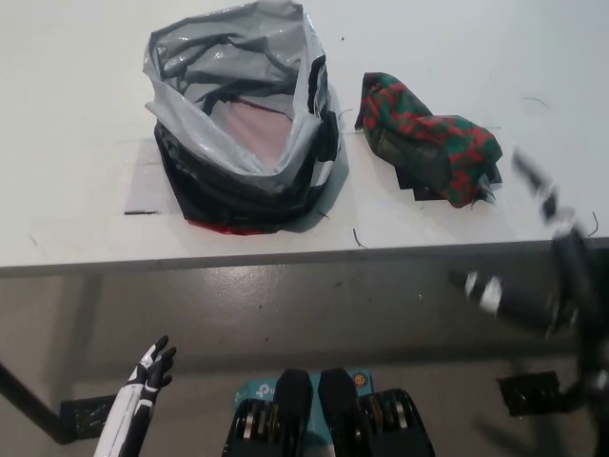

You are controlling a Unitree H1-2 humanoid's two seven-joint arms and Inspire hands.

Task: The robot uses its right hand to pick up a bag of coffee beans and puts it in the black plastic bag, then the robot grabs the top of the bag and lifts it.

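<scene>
The coffee bean bag (428, 141), patterned red and green, lies on the white table (86, 190) to the right of the black plastic bag (243, 114). The plastic bag stands with its mouth wide open, its grey inner lining showing. My black right hand (547, 248) is blurred at the right, reaching over the table's front edge to just right of the coffee bag, touching nothing; its fingers look spread. My white left hand (150, 367) hangs below the table at the lower left, fingers apart and holding nothing.
The table's front edge (285, 259) runs across the middle of the picture, with grey floor below it. A dark table leg and foot (57, 414) show at the lower left. Faint tape marks lie left of the plastic bag.
</scene>
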